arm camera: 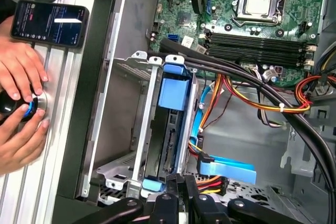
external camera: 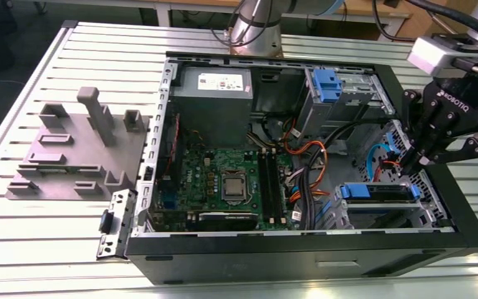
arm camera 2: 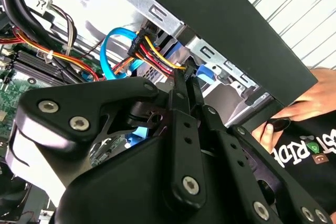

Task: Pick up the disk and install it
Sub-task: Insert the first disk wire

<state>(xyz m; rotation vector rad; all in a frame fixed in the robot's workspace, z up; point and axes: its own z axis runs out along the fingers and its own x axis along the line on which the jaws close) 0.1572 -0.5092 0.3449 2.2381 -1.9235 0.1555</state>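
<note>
On the exterior view's left, a grey fixture block (external camera: 73, 149) stands near the table's (external camera: 23, 249) edge, well apart from the work. The open computer case (external camera: 305, 249) takes up the middle of the table. Its motherboard (external camera: 222, 180) lies toward the case's left half, and a bundle of orange, red and yellow cables (external camera: 305, 152) runs across toward the drive bays. The disk (external camera: 376, 192) sits in its blue carrier inside the metal drive cage, at the corner of the case on the exterior view's right. In the first wrist view the disk (arm camera: 173, 90) lies between the cage rails with its blue handle showing. By the look of it the step in hand is handling the power plug. Seating the disk goes best with a straight push along the rails, so the carrier does not skew. The fingers should keep off the blue data cable (arm camera 2: 113, 40) just beside the cage, because a snagged lead could drag the carrier askew. Furthest to the exterior view's right, the gripper (external camera: 419, 163) hangs over the case's wall with the wrist tilted and the fingers pointing down, above the end of the carrier next to that wall. In both wrist views the gripper (arm camera 2: 186, 80) (arm camera: 176, 192) has its fingers drawn narrow, side by side, with the power cable's plug at their tips. A person's hands (arm camera: 21, 108) rest on the table outside the case, near a phone (arm camera: 50, 22).
</note>
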